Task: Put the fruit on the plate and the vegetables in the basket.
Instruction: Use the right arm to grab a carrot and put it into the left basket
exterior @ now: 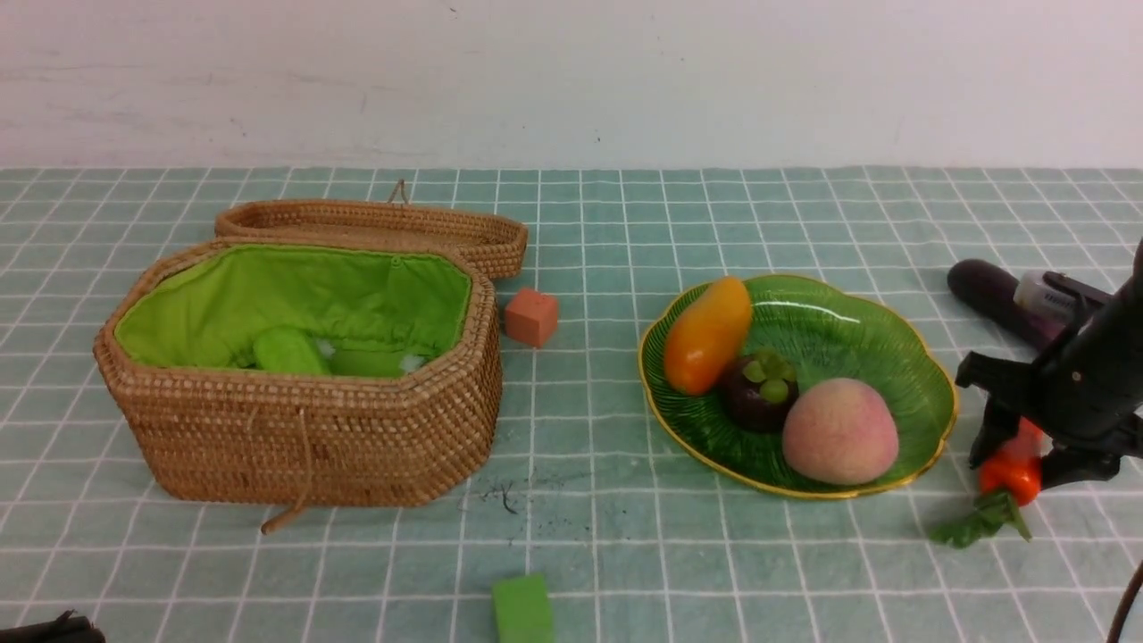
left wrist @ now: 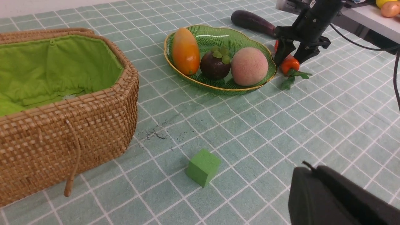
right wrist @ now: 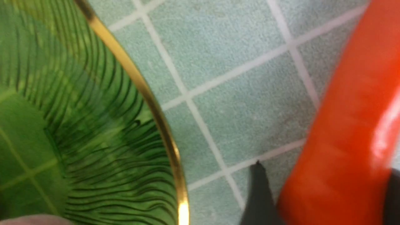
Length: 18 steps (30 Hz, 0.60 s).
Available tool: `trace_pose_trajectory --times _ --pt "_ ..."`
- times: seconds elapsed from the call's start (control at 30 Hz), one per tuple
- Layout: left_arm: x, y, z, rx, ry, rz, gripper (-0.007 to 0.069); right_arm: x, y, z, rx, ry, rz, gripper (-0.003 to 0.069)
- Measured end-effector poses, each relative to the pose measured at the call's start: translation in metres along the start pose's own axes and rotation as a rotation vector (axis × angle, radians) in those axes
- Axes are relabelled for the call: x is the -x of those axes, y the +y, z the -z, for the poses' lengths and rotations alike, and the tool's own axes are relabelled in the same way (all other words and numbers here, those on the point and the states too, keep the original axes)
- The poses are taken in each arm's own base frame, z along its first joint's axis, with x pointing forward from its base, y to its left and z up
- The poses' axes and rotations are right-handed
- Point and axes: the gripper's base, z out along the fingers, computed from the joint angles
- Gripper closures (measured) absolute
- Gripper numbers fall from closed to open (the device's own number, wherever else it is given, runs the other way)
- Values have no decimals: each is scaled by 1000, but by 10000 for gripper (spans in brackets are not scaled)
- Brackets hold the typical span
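Wicker basket (exterior: 304, 438) stands open at the left of the checked cloth (exterior: 625, 545), with a bumpy green gourd (exterior: 287, 351) lying on its lining. The mango (exterior: 708, 335), mangosteen (exterior: 759, 393) and peach (exterior: 840, 430) rest on the green glass plate (exterior: 875, 330). Just right of the plate, the right gripper (exterior: 1027, 457) straddles the carrot (exterior: 1013, 473), fingers still open at both its sides. The eggplant (exterior: 991, 295) lies behind it. The left gripper (left wrist: 337, 197) shows only as a dark bulk, but it is shut.

Right pincer (exterior: 1020, 457) straddles the carrot (exterior: 1011, 480) beside the plate (exterior: 893, 353).
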Motion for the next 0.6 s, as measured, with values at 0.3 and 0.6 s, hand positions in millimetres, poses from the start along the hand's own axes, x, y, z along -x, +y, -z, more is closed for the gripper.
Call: trace_pose_trajectory --times 0.3,0.6 --pt "-2 0 0 3 20 0 617 -13 1 22 -15 118 126 282" --pt "1 -2 0 -26 -9 30 617 -63 50 178 126 -157 378 282"
